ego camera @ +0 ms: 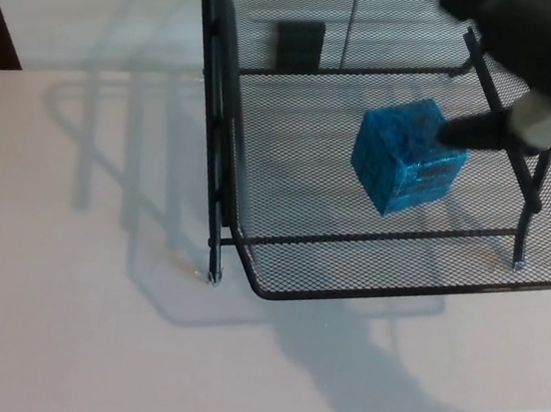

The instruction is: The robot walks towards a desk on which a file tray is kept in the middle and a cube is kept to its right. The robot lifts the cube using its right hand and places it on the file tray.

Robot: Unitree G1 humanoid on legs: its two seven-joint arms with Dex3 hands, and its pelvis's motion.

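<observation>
Our right hand [532, 82] moves open near the blue cube [407, 157] in the file tray [386, 288].
One dark finger [473, 133] overlaps the cube's upper right side in our view. The cube is tilted just below and to the left of our hand, on the tray's mesh shelf. The hand does not grip it. The tray stands on the white desk [94, 294].

Blue cube [409, 157], dark marbled pattern on faces, pictured tilted with one corner pointing down, on mesh floor of file tray [347, 275], toward tray's right side. Cube rests on mesh. File tray: black wire mesh, tiered, thin upright posts, raised front lip. Tray seen standing on white worktop [94, 294].
</observation>
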